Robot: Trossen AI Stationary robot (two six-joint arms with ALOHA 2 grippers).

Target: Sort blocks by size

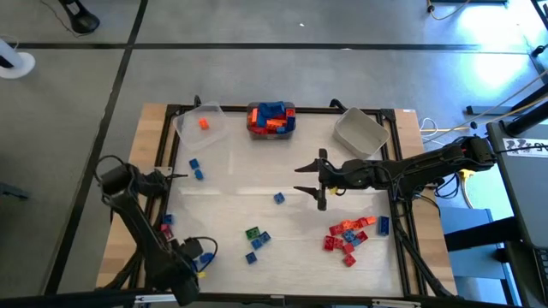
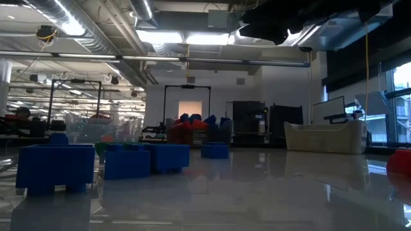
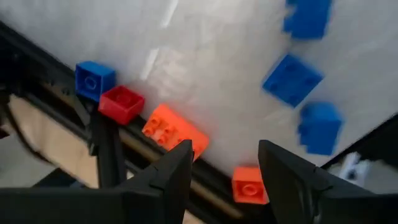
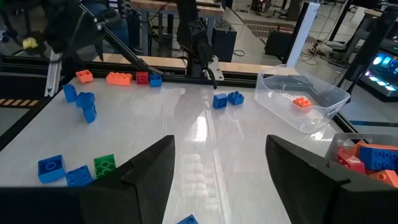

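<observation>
Blocks lie scattered on the white table [image 1: 282, 167]. Along its left edge sit a blue block [image 3: 93, 78], a red one [image 3: 121, 102] and two orange ones [image 3: 174, 130] [image 3: 249, 183]. Three blue blocks [image 3: 291, 78] lie a little farther in. My left gripper [image 3: 224, 168] [image 1: 190, 257] hangs open above that near left corner, pointing steeply down, with nothing between its fingers. My right gripper [image 4: 221, 162] [image 1: 306, 180] waits open over the table's middle, pointing toward the left edge. A red and orange pile [image 1: 347, 235] lies near the right.
At the far edge stand a clear bin [image 1: 201, 128] with one orange block, a bin [image 1: 271, 118] full of red, orange and blue blocks, and a grey bin [image 1: 360, 133]. Green and blue blocks [image 1: 255, 238] lie near the front. A black frame [image 1: 402, 214] borders the table.
</observation>
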